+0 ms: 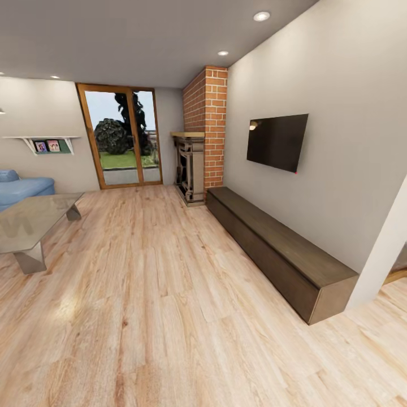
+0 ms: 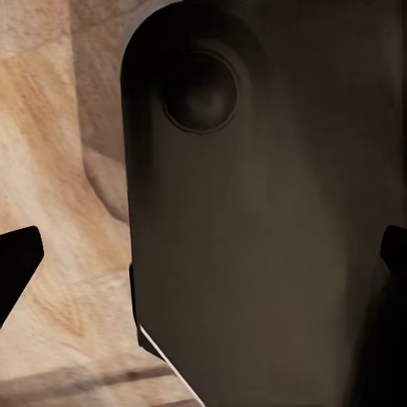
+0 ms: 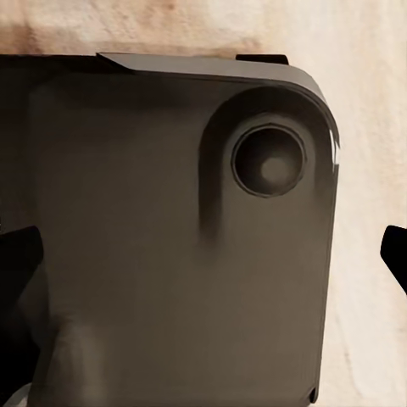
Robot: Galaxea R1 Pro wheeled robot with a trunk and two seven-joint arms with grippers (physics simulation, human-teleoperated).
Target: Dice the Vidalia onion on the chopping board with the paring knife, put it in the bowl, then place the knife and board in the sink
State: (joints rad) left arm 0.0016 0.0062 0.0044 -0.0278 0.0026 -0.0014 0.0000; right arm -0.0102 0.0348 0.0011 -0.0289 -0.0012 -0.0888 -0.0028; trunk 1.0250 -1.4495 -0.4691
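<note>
We stand in a living room, not the kitchen, and nothing of the task, neither onion, chopping board, paring knife nor bowl, lies in front of us here. The brick fireplace column (image 1: 206, 127) serves as our landmark: to its left a glazed garden door (image 1: 121, 135) opens on greenery, to its right a dark television (image 1: 277, 141) hangs on the pale wall, and below that a long, low dark wooden bench (image 1: 277, 249) runs from the column's foot toward us. Well to the left of the column, across the light wood floor (image 1: 158, 316), sit a glass coffee table (image 1: 31, 223) and a blue sofa (image 1: 22, 186).

In the wrist views the left gripper (image 2: 203, 271) and right gripper (image 3: 203, 263) each show dark fingertips at the edges, spread wide with nothing between them, hanging over the robot's dark base (image 3: 170, 237).

We judge the task to be at its travelling stage, with no handling begun. The next move calls for turning and driving the base until the kitchen's countertop and sink come into sight.
</note>
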